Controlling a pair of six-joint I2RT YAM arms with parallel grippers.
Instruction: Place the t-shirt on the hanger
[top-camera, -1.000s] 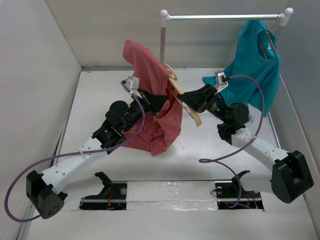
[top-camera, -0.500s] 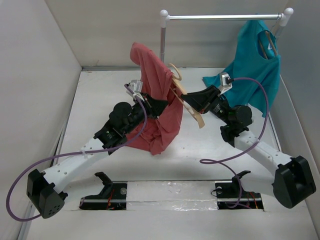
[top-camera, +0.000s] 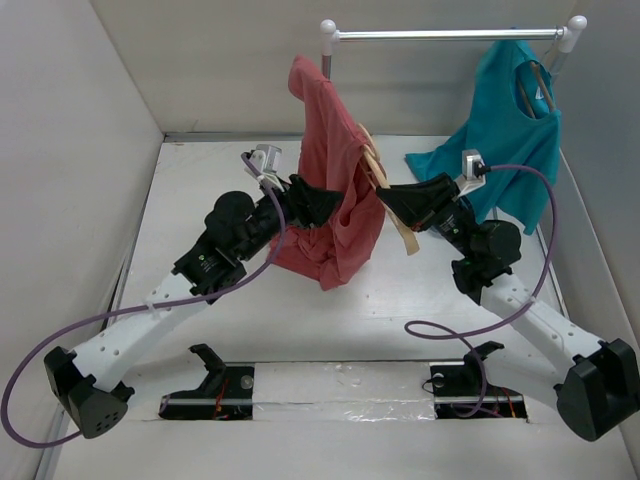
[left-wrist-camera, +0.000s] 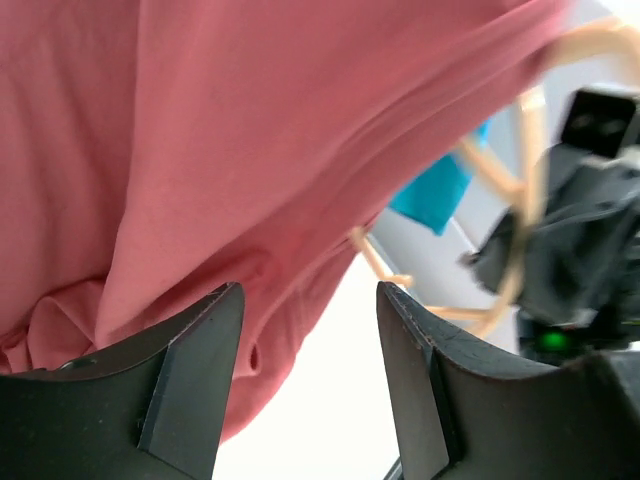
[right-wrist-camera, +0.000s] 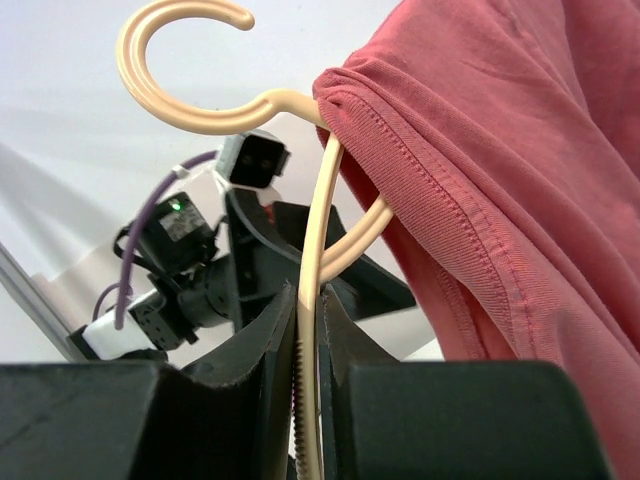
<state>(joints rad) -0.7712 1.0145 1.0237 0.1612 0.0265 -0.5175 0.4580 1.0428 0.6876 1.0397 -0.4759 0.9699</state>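
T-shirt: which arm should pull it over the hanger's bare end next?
Left. The left fingers are open at the t-shirt; the right fingers are shut on the hanger, holding it up.

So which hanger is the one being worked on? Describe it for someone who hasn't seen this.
Start at the metal rail across the back, then drop to the salmon-red t-shirt held up mid-table. The hanger is the pale wooden one partly inside it, clamped in the right gripper. The other hanger hangs on the rail inside the teal shirt.
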